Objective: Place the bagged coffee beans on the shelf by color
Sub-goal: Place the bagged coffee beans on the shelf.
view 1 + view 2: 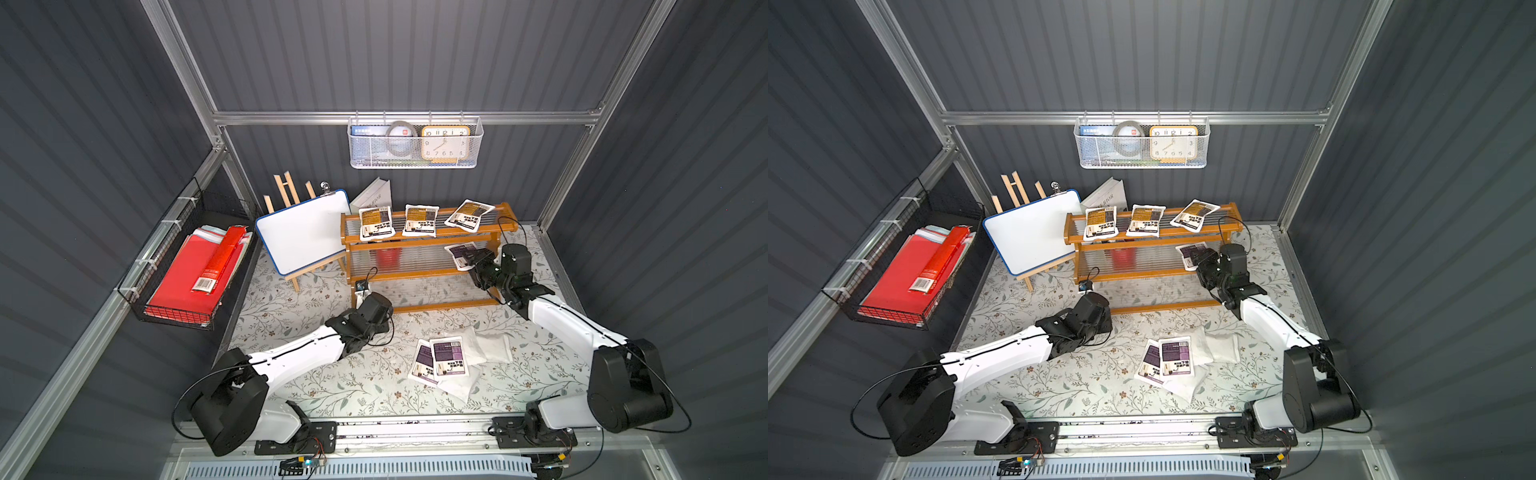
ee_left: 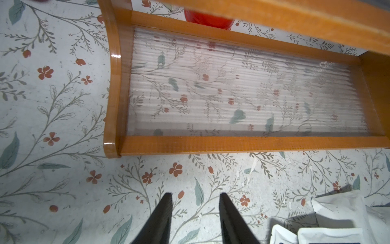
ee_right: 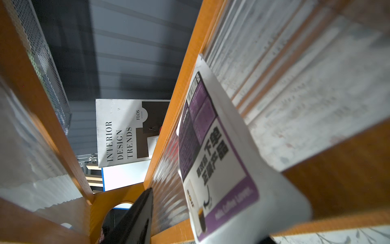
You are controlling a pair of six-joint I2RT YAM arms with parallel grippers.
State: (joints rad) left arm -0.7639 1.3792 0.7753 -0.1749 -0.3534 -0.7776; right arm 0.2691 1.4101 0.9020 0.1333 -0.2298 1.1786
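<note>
- Nearest, on the mat (image 1: 332, 374), lies a pile of pouches (image 1: 446, 356). Two of them show purple labels and the others show plain white backs. They overlap each other.
- The left gripper (image 2: 195, 195) hangs over the bare mat, just in front of the lowest tier of the shelf (image 1: 436, 308) and near its left end. Its jaws are apart and nothing is between them.
- The right gripper (image 1: 469, 258) is at the right end of the middle tier, around a purple pouch (image 3: 213, 160). The pouch lies tilted against the ribbed surface with its label showing. In the right wrist view one finger (image 3: 135, 215) stands clear of the printed face, so the jaws are apart. The other finger is mostly hidden behind the pouch.
- On the top tier three orange-brown pouches (image 1: 420, 220) lie in a row, labels up and not touching. The right one is turned askew.
- A whiteboard (image 1: 303, 230) stands beside the left end of the shelf, and a book (image 1: 374, 197) leans behind it.
- A white basket (image 1: 415, 162) hangs on the back wall.
</note>
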